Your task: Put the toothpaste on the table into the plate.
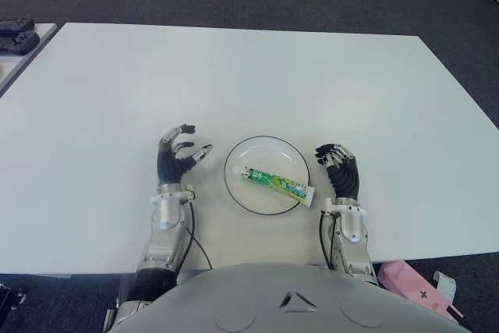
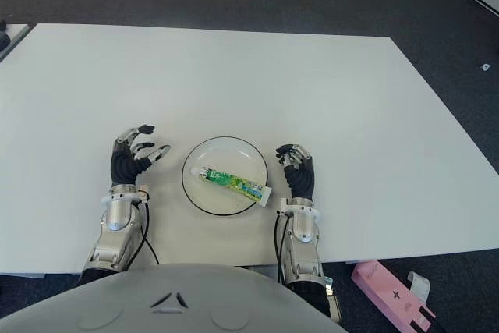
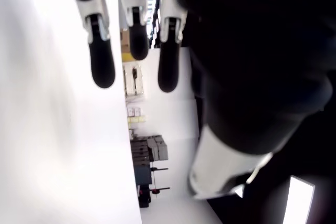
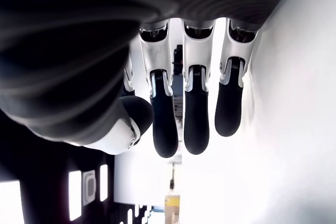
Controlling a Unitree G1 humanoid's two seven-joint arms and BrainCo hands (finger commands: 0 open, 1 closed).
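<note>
Toothpaste: I see the toothpaste (image 1: 277,183) lying slantwise inside the plate (image 1: 243,195), its flat end over the rim on the right robot hand's side.
Plate: it sits on the white bench (image 1: 234,76), between my two hands.
Left robot hand (image 1: 176,157): just left of the plate, fingers loosely spread, grasping nothing.
Right robot hand (image 1: 340,170): just right of the plate, fingers relaxed, empty.
Pink box (image 2: 394,296): off the bench edge, to the right of the right robot hand.

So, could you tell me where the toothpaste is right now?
The toothpaste lies in the plate near the table's front edge, between the open left hand and right hand.
</note>
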